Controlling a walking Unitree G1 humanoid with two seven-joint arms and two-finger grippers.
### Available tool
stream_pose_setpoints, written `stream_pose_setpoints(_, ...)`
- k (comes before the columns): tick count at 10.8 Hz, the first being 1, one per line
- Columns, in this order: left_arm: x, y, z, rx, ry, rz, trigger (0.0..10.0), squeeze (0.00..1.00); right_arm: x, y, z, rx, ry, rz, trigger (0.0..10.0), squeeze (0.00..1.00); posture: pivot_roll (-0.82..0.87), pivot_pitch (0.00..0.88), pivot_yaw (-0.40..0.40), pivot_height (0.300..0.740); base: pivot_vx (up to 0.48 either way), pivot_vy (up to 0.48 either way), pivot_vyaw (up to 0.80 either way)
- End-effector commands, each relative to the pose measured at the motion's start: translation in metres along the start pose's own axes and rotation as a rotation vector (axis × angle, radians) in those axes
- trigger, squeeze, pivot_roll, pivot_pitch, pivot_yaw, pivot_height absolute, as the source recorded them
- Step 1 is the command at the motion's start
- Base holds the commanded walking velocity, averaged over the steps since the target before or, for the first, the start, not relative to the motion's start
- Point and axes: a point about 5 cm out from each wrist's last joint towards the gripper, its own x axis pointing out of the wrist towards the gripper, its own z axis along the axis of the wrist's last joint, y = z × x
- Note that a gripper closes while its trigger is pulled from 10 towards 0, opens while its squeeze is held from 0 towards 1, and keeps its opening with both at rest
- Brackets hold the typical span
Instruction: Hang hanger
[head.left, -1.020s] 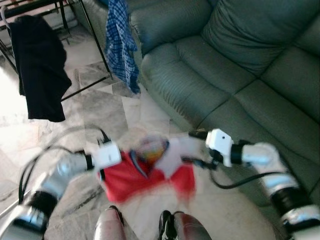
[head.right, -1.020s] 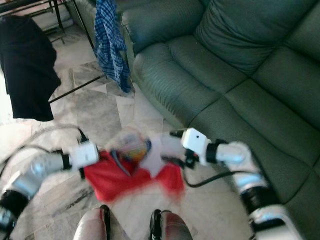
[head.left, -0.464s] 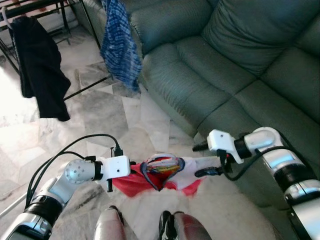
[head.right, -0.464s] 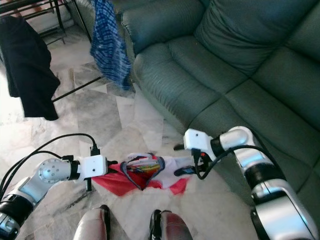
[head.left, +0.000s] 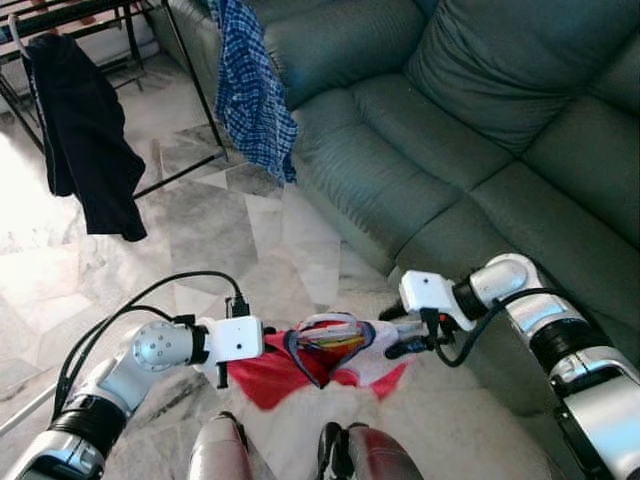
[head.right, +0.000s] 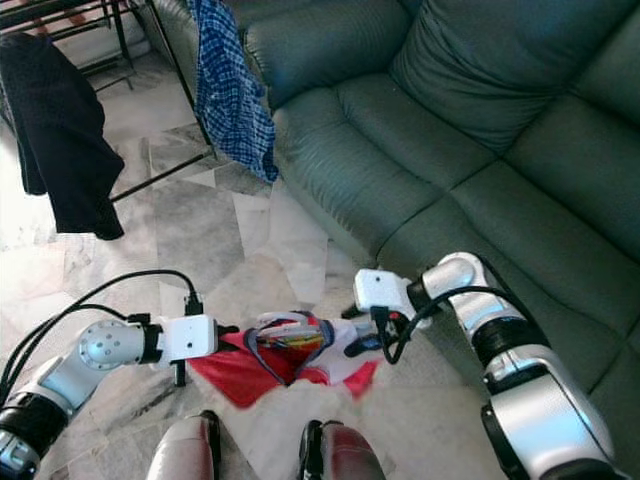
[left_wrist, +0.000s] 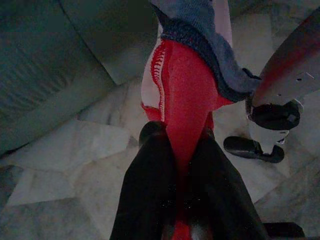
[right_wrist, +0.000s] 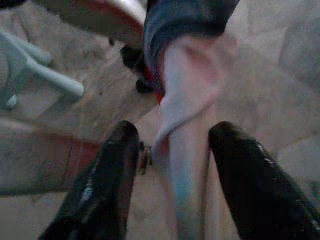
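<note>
Red and white cloth, a small shirt (head.left: 320, 360) with a dark blue collar, is stretched between the robot's two arms just in front of the green sofa (head.left: 470, 130), low over the marble floor (head.left: 200, 230). The left gripper (left_wrist: 177, 150) has its two black fingers pinched tight on the red side of the garment, the fabric bunched between them. The right gripper (right_wrist: 172, 145), the one nearer the sofa's seat front, has its fingers spread well apart, with the white sleeve end running down between them; from here I cannot tell whether either finger actually presses on it. A bundle of coloured strands, maybe the hanger, shows inside the collar opening, but it is too small to make out properly.

Off the sofa's far arm stands a black metal clothes rack (head.left: 190, 70). A blue checked shirt (head.left: 250, 85) hangs from it right against the sofa arm, and a black garment (head.left: 90, 150) hangs farther along, well away from the sofa. The robot's own legs (head.left: 215, 450) show below the held shirt.
</note>
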Motion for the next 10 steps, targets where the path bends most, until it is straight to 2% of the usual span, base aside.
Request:
stream_pose_setpoints(1, 0.0022, 0.0000, 0.0058, 0.018, -0.023, -0.008, 0.0, 0.00, -0.0009, 0.0015, -0.0028, -0.007, 0.037, 0.042, 0.0, 0.00, 0.05, 0.149, -0.089, 0.740, 0.000, 0.000, 0.00)
stream_pose_setpoints(10, 0.0032, -0.0033, 0.0050, 0.012, -0.017, -0.022, 0.0, 0.00, 0.0003, -0.0002, -0.0057, -0.011, 0.049, 0.030, 0.0, 0.00, 0.05, 0.150, -0.091, 0.740, 0.000, 0.000, 0.00)
